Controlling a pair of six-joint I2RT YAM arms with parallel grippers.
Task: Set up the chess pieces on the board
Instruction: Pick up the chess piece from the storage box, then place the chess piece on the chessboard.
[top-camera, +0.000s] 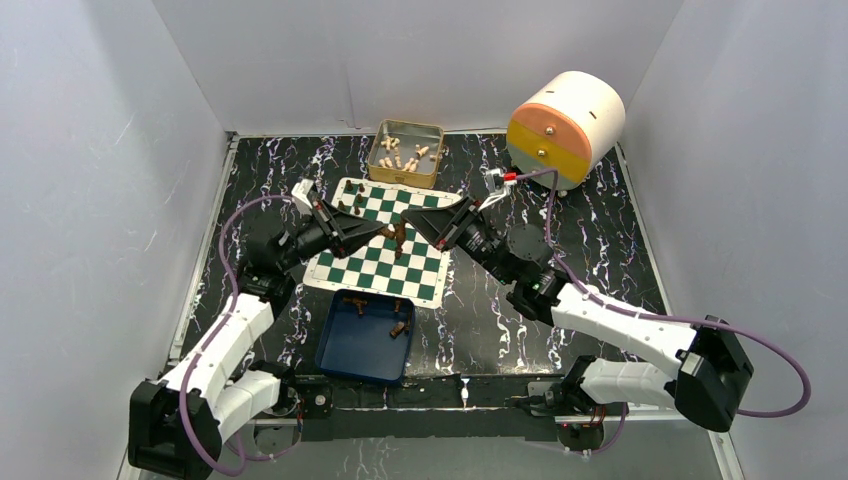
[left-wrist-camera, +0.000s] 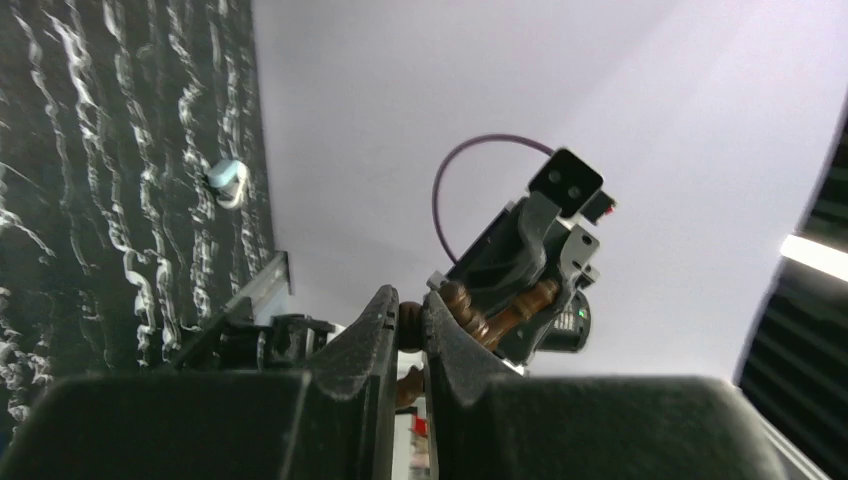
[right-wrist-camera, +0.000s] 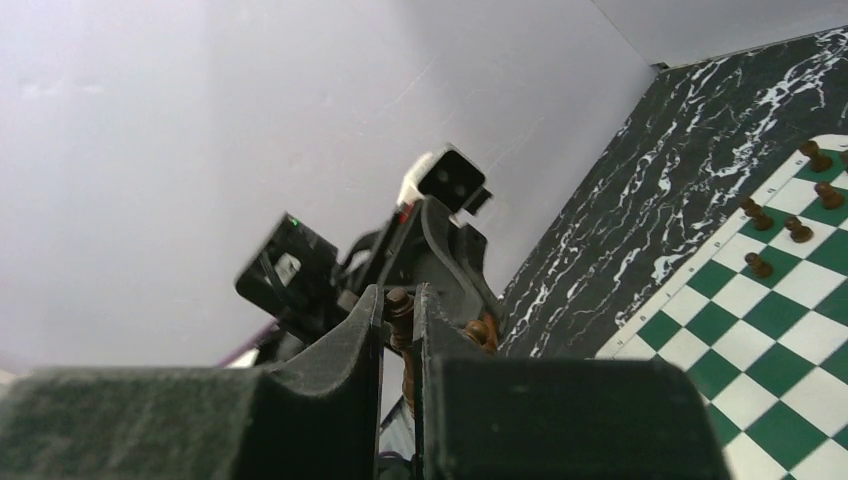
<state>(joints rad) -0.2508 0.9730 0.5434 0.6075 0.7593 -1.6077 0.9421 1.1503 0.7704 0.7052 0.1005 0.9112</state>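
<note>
- Dark-brown wood hangs in the air over the middle of the board (top-camera: 428, 272), held at both grippers.
- The left gripper (top-camera: 386, 231) comes in from 9 o'clock with its jaws clenched on dark-brown wood. The left wrist view shows wood pinched between the fingers.
- The right gripper (top-camera: 416, 225) comes in from 3 o'clock with its jaws clamped on dark-brown wood too. The right wrist view shows brown wood between the tips.
- Step in hand, as I read it: the two grippers are close together in mid-air, with wood in both.
- A few chess pieces (right-wrist-camera: 761, 216) stand on squares at the board's 10 o'clock corner. More lie loose in the blue tray (top-camera: 335, 352) at the board's 6 o'clock.
- The gold tin (top-camera: 381, 160) at 12 o'clock holds cream pieces (top-camera: 405, 158), which are not the job here.
- Progress looks early, since most squares are bare.
- Next move calls for the arms to move apart. What is held then gets carried to its square and lowered upright.
- I cannot tell whether one arm gives and the other takes, or each holds a piece of its own.
- Likely risk: a knock between the two arms drops or tips a tiny piece.
</note>
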